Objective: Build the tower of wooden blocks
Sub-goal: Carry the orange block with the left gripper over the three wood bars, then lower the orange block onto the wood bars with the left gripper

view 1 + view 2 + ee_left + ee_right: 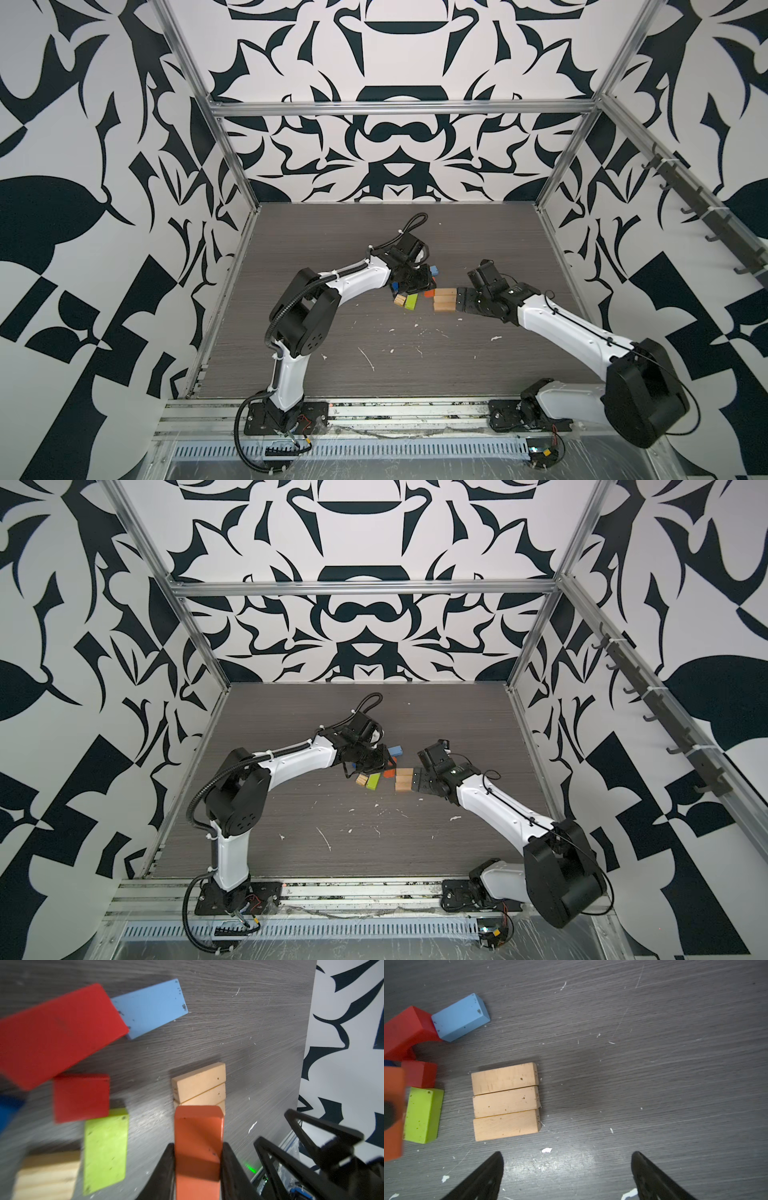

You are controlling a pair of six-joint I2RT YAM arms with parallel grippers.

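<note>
Wood block tower (506,1102) is base layer only so far, and the next piece is in hand. The left gripper (198,1147) is clamped on an orange bar (199,1124), fingers (166,1167) pinching its long sides. The bar's free end reaches the edge of three tan bars (199,1086), which lie flat, side by side and touching, on the grey table (654,1043). Whether orange is touching tan, I can't tell.

On the far side of that base, the right gripper (568,1155) waits just beside it, jaws wide apart and empty.

Further out sit the spares: a red cube (81,1098) against a lime green block (106,1151), a plain wood cube (47,1176), and a long red block (54,1032) touching a light blue bar (149,1007).

Here's the danger. Nothing pins those tan bars, so a low or skewed approach could shove the nearest one and split the base. Set off-centre, the orange bar could tip on release. The two grippers are also close enough to clash.
</note>
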